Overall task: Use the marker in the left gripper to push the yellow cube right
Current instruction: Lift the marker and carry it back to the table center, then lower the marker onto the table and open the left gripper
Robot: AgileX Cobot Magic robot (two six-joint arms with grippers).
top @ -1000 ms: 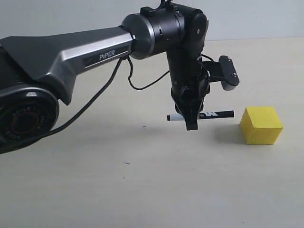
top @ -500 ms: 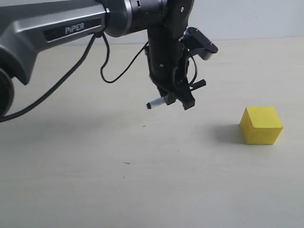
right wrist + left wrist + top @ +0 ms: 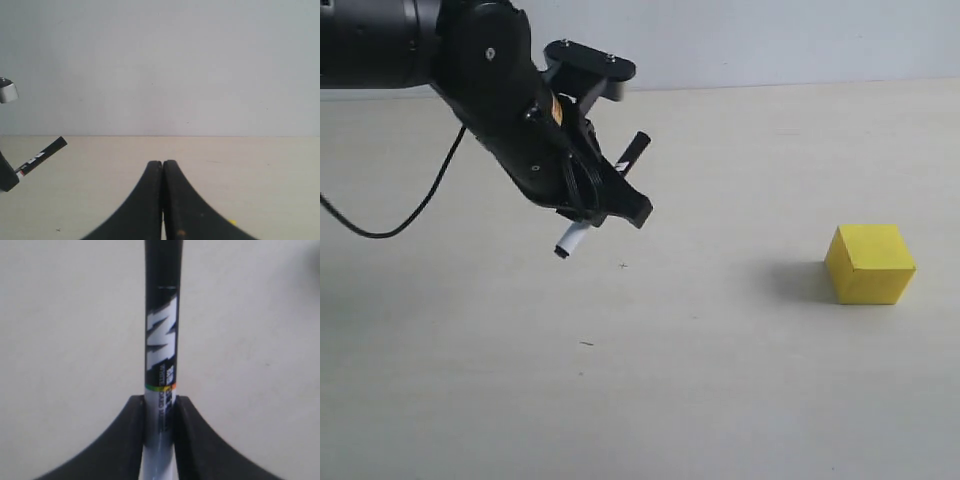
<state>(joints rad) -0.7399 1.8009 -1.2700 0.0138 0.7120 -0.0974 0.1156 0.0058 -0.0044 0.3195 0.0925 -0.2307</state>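
Note:
The yellow cube [image 3: 870, 262] rests on the table at the right. My left gripper [image 3: 608, 196] hangs above the table far to the cube's left, shut on the marker [image 3: 600, 190]. The marker is tilted, with its black cap end up and to the right and its white end down and to the left. In the left wrist view the marker [image 3: 161, 340] runs straight out between the black fingers [image 3: 125, 435], which press on its white barrel. My right gripper [image 3: 163, 164] is shut with nothing in it. The right wrist view also catches the marker [image 3: 42, 156] at its edge and a sliver of the yellow cube [image 3: 231, 221].
The pale beige table [image 3: 720, 400] ends at a light grey wall [image 3: 800, 40] behind. A black cable [image 3: 410, 210] loops down from the left arm. Small dark specks [image 3: 585, 343] mark the tabletop.
The left arm has swung left and away from the cube, carrying the marker. The marker has turned from level, with its tip near the cube, to a steep diagonal. The cube has not moved.

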